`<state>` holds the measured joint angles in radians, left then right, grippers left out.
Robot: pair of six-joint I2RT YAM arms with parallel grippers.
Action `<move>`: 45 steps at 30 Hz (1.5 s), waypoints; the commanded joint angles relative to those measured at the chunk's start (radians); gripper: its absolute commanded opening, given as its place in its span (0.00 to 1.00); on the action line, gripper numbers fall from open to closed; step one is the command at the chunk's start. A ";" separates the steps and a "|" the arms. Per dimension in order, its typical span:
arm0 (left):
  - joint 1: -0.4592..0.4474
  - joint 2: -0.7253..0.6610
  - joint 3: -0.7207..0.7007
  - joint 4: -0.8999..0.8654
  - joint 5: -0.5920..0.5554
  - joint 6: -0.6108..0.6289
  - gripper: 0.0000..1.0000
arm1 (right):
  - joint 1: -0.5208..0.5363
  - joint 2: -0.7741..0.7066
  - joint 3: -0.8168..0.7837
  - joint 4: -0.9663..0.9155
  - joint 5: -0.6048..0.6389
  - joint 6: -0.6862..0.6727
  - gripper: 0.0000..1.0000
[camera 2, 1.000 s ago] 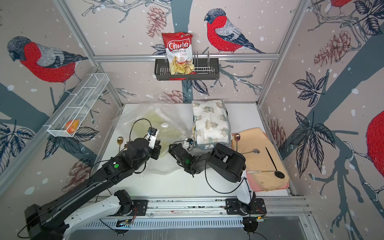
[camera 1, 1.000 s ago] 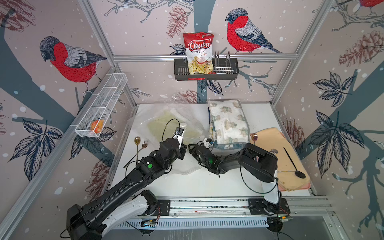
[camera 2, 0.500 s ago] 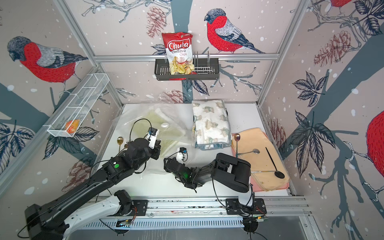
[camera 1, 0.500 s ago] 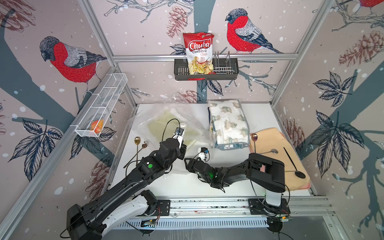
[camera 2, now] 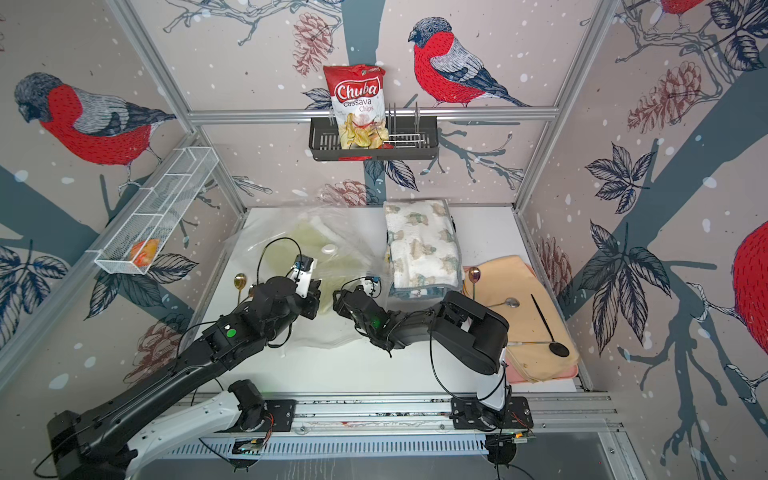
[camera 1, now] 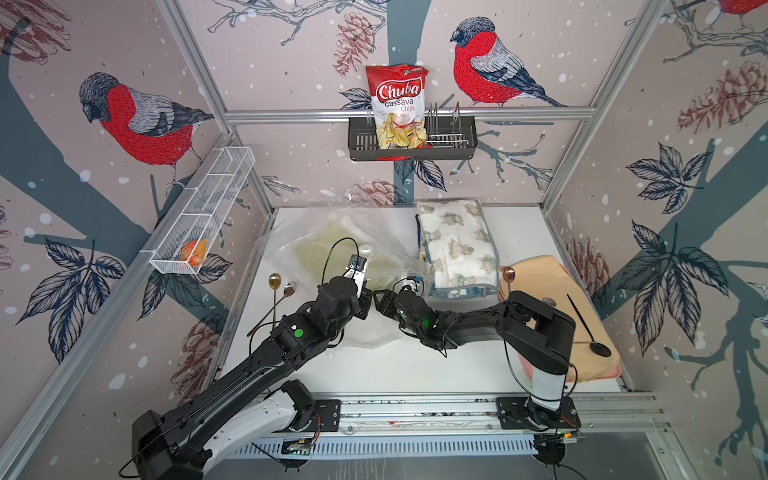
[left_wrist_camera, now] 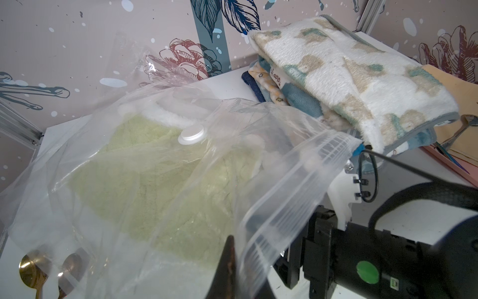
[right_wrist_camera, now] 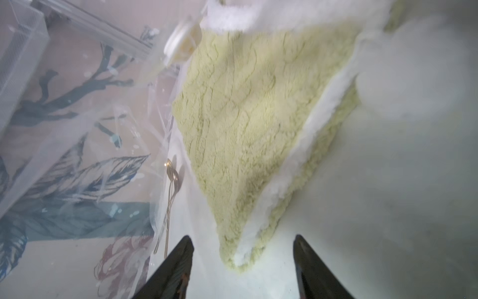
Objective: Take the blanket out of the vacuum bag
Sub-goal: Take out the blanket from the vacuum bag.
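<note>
legible writing: a red chips pack [camera 1: 397, 104] reads "chuba cassava chips". it stands in a black rack [camera 1: 453, 143] on the back wall. in the left wrist view a folded stack [left_wrist_camera: 349, 77] of printed fleece has a layer bearing a word that starts "happ"; the rest is hidden.

task item: the bag [camera 1: 316, 232], clear and crinkled, lies on the far left of the white table [camera 1: 415, 365], with its round white cap [camera 1: 365, 248] on top. the pale green blanket [left_wrist_camera: 155, 181], trimmed in white, is inside it. the stack sits just beside the bag on its right.

claws: the left claw [left_wrist_camera: 229, 256] is closed, pinching the bag's ribbed zip edge and holding it raised off the table. the right claw [right_wrist_camera: 242, 236] stands wide and points into the bag mouth. a blanket corner lies between its fingers, clear of both.

surroundings: gold spoons [camera 1: 274, 280] lie left of the bag and show through the plastic in the wrist views. a tan mat [camera 1: 552, 291] at right carries a black spoon [camera 1: 590, 328]. a white wire basket [camera 1: 208, 203] on the left wall holds an orange item, too small to identify.
</note>
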<state>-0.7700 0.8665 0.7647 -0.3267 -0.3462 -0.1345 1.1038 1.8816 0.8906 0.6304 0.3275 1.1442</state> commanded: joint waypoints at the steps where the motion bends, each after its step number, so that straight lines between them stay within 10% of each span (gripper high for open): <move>1: 0.001 -0.003 -0.001 0.033 -0.018 -0.007 0.09 | -0.002 0.002 0.024 -0.028 0.098 0.029 0.65; 24: 0.000 0.022 0.000 0.031 0.015 -0.010 0.14 | -0.056 0.262 0.217 -0.070 0.010 0.227 0.69; 35: 0.000 0.026 -0.001 0.034 0.018 -0.008 0.14 | -0.056 0.215 0.184 0.016 0.012 0.160 0.09; 45: 0.000 0.028 -0.001 0.034 0.016 -0.008 0.14 | 0.001 0.092 0.079 0.061 0.030 0.116 0.00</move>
<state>-0.7700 0.8932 0.7628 -0.3267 -0.3370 -0.1349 1.0912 1.9945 0.9920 0.6575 0.3519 1.2629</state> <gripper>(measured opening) 0.139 0.056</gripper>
